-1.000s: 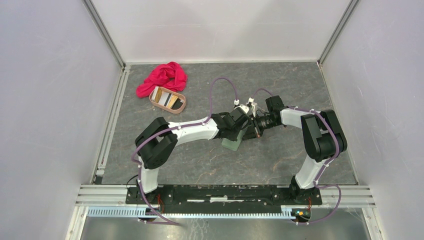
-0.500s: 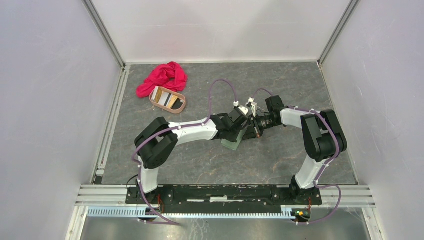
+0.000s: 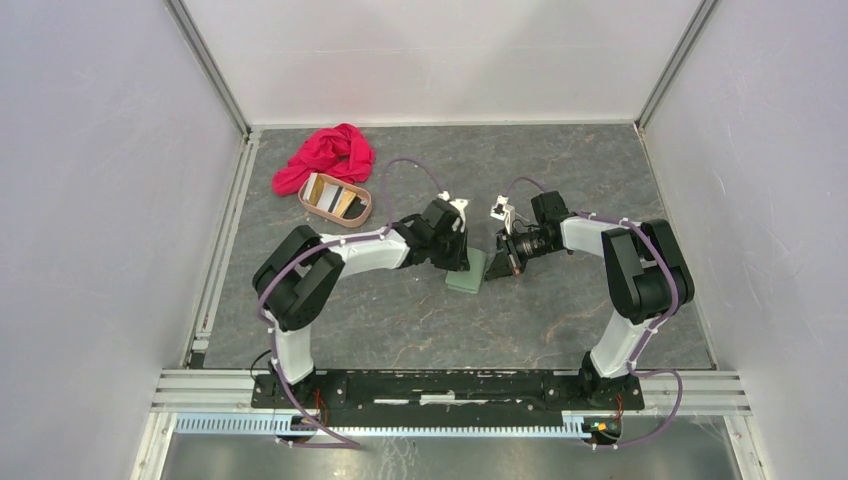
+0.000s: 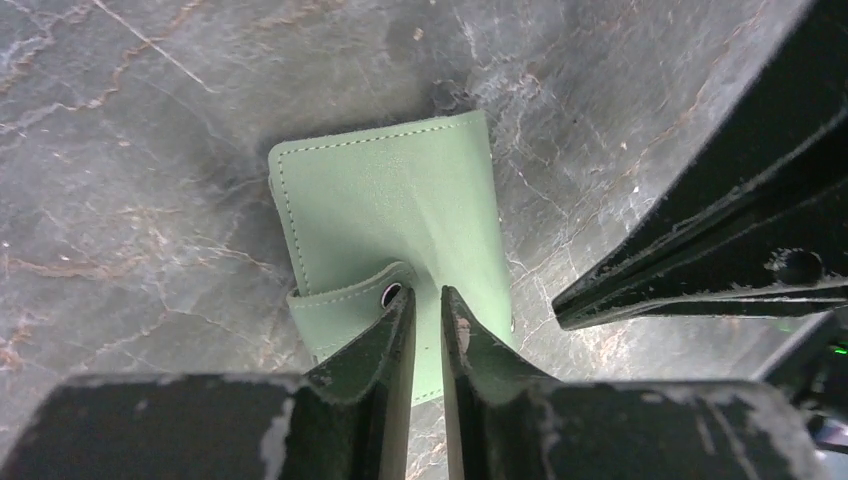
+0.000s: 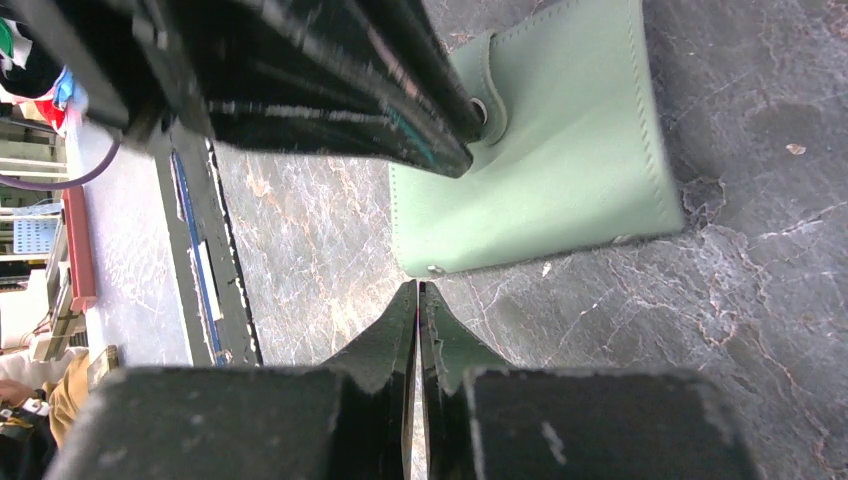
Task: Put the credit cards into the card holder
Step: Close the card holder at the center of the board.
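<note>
**Left gripper (image 4: 428,292) shifting left over the card holder (image 4: 400,210)**

Compared with a second ago, we are seeing the left arm swinging left and its cable loop dropping lower, while the right arm is staying put. We are seeing the left gripper's jaws standing narrow, with only a slim gap and green leather showing through it. Its tips are hovering at the snap tab (image 4: 350,305), and we cannot tell if they are touching it. The right gripper (image 5: 418,285) is pressing its fingers together just beside the holder's edge, gripping nothing we can see. The card holder is lying closed and flat on the table (image 3: 560,180) between both grippers. The credit cards (image 3: 335,198) are sitting in the tray (image 3: 368,205), well apart, next to the red cloth (image 3: 325,155).
</note>
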{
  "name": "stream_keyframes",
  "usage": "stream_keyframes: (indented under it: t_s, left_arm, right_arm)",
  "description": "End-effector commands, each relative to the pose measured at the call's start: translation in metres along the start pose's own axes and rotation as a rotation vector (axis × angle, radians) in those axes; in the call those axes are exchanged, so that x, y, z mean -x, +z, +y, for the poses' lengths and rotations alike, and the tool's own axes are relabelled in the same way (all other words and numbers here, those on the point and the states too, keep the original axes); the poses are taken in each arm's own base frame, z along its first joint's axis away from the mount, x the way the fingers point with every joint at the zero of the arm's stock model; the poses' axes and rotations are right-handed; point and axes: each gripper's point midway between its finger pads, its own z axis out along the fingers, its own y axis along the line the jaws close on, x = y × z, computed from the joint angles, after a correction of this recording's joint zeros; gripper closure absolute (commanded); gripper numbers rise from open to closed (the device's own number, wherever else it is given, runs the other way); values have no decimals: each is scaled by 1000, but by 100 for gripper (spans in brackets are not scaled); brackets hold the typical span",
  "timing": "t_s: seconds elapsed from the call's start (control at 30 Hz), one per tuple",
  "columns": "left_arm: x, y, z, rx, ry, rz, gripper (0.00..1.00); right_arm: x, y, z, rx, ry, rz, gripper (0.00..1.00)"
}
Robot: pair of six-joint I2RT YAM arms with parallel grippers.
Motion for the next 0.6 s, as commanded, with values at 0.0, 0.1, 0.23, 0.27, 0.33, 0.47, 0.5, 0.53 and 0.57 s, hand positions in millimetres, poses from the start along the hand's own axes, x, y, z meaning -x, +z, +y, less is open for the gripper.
stream_keyframes:
  t_s: [0.0,0.1,0.23,0.27,0.33,0.47,0.5,0.53,0.57]
  left_arm:
    - [-26,14,24,-94,-200,105,78]
    - [-38,21,34,-159,-277,163,79]
    - [-50,28,43,-222,-357,220,80]
    - [-52,29,44,-241,-378,228,80]
    - [-60,31,51,-259,-423,247,81]
    - [-77,35,62,-298,-535,277,82]
    - [-80,36,64,-305,-554,283,82]
    - [-84,38,68,-306,-580,293,82]
    - [-87,40,70,-305,-600,306,82]
  right_arm:
    - [13,-2,1,14,-39,-23,93]
    - [12,-2,1,16,-40,-23,93]
    - [12,-2,1,16,-41,-23,93]
    - [12,-2,1,16,-40,-23,93]
    - [11,-2,1,16,-39,-22,93]
    - [12,-2,2,18,-39,-22,93]
    - [11,-2,2,18,-40,-23,93]
    - [11,-2,2,18,-41,-22,93]
    - [12,-3,2,17,-42,-24,93]
